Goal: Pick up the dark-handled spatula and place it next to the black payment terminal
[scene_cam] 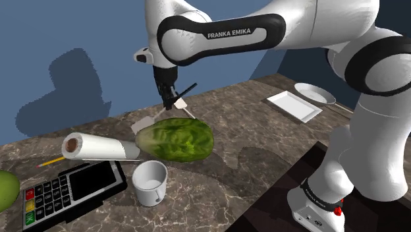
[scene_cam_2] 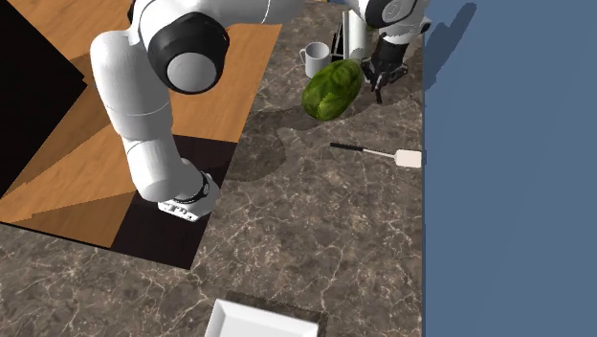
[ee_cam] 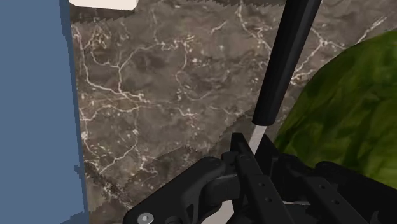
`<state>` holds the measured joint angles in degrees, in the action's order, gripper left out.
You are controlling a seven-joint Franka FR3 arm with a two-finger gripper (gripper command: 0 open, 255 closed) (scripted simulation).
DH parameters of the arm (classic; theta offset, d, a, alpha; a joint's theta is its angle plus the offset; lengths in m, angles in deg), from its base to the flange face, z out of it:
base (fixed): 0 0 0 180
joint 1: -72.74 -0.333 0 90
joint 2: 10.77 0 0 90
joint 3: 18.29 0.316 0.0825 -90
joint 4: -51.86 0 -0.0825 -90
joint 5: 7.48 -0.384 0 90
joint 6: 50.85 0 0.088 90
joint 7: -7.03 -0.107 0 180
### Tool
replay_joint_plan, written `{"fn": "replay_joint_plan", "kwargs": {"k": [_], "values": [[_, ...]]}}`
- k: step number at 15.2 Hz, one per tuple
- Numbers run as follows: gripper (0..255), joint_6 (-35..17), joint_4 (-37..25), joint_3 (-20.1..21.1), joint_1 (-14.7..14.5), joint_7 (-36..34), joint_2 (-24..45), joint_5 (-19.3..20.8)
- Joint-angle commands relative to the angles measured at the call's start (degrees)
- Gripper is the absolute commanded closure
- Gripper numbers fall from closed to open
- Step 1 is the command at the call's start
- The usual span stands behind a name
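shoulder view is showing the gripper point(scene_cam: 170, 99) hanging over the marbled counter point(scene_cam: 257, 142), just behind the lettuce point(scene_cam: 174, 140), on the side of the blue wall point(scene_cam: 79, 39). its jaws are pressing together on the pale shaft of the dark-handled spatula point(scene_cam: 188, 90), right where the shaft is meeting the black handle. the spatula is tilting: the handle is rising toward that view's upper right, while what looks like its pale blade is pointing down toward the lower left, close to the counter. whether the blade is touching the stone i cannot tell. in the wrist view the handle is running away from the fingers point(ee_cam: 238, 149), with the lettuce on one side and the wall on the other.

the black payment terminal point(scene_cam: 72, 191) is lying at the shoulder view's lower left, well apart from the spatula. a paper towel roll point(scene_cam: 99, 146) and a white mug point(scene_cam: 150, 181) are sitting between them.

a second spatula point(scene_cam_2: 378, 151), also dark in the handle and white in the blade, is lying flat on the counter in the second exterior view, its blade beside the wall and apart from the gripper. a white tray point(scene_cam: 294, 105) and a plate point(scene_cam: 315, 93) are sitting at the shoulder view's right.
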<state>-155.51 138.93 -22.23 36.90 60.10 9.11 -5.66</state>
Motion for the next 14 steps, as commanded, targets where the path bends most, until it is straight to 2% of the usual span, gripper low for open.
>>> {"fn": "replay_joint_plan", "kwargs": {"k": [1,6,9,14], "values": [[255,1.6,-5.1,0.6,-1.1,-1.8,3.6,-0.1],[255,8.2,-22.7,1.8,-3.8,-5.5,14.7,-0.2],[255,15.2,-39.7,2.3,-5.3,-7.4,24.9,-0.3],[255,10.3,-33.3,2.3,-5.4,-7.6,23.4,-0.2]]}}
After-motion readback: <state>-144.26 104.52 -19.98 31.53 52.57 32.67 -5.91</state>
